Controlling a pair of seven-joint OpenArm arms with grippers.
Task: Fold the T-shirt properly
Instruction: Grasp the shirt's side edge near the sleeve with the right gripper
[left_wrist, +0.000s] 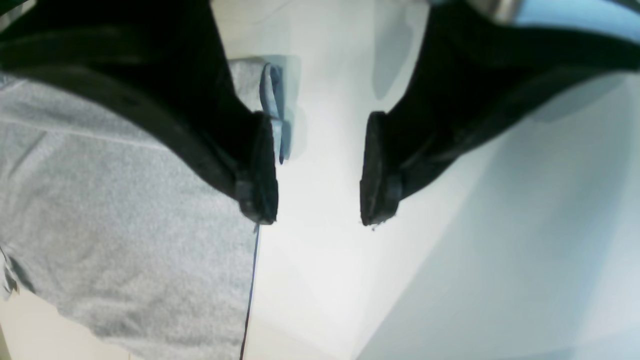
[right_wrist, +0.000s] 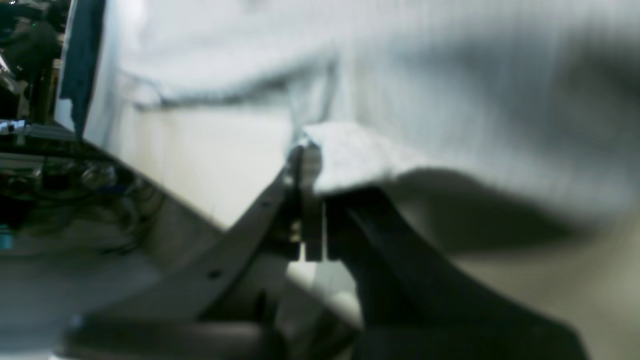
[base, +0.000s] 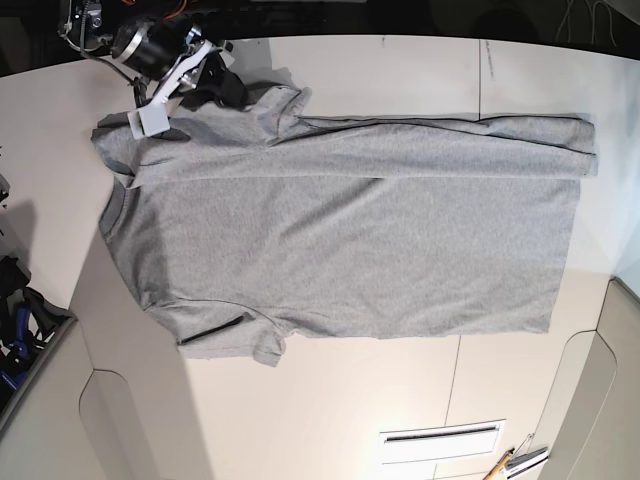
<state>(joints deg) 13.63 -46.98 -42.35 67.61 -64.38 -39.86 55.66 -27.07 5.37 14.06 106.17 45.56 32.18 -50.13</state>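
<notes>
Shirt (base: 350, 240) lies spread plain side up on the white counter (base: 330, 410), its length running across the base view, collar end at that view's left and hem at its right. The top long edge is folded inward, leaving a narrow doubled strip from the upper sleeve toward the hem corner. The lower sleeve sticks out flat at the bottom left.

Right claw (right_wrist: 307, 150) sits at the upper left of the base view, at the shirt's upper sleeve. Its wrist view shows the jaws closed narrow on a fold of grey cloth, which is lifted off the counter and throws a shadow beneath. That view is blurred.

Left claw (left_wrist: 317, 170) stands part open, nothing between its dark pads (left_wrist: 374, 170). It hangs over bare counter just beside a straight edge of the shirt (left_wrist: 125, 210), one pad at the cloth's border. This arm cannot be made out in the base view.
</notes>
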